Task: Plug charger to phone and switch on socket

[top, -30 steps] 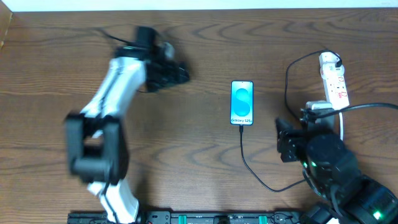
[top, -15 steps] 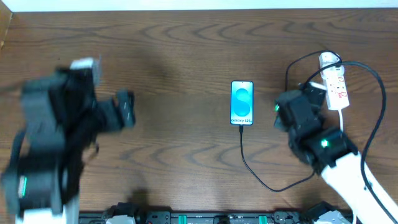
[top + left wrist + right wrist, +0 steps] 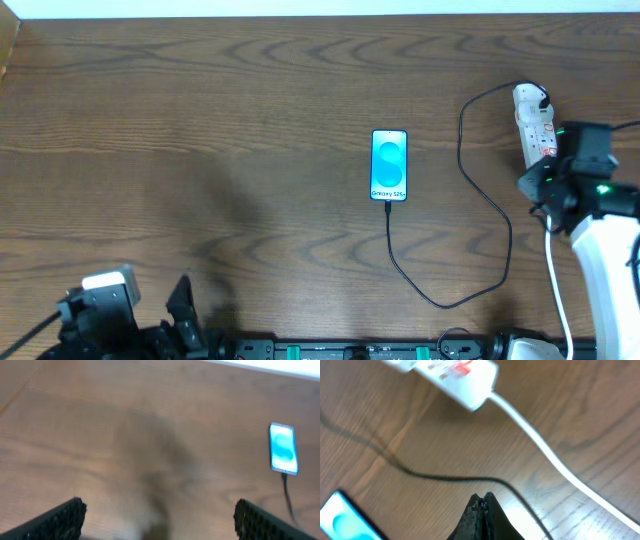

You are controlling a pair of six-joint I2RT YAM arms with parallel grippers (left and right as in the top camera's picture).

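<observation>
The socket [image 3: 536, 125] lay at the far right of the counter [image 3: 250, 120], the charger [image 3: 389, 225] already in the phone [image 3: 389, 165], so the right gripper [image 3: 482, 502], jaws pressed together, needed a square downward push to switch it on without shoving it, while the left gripper [image 3: 160, 520] sat with jaws spread, well apart.

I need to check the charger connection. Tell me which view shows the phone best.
Overhead. It shows the whole phone, its screen text readable, with the cable meeting its lower edge. The left wrist view shows the phone small and blurred at far right. The right wrist view catches only one corner at its bottom left.
</observation>
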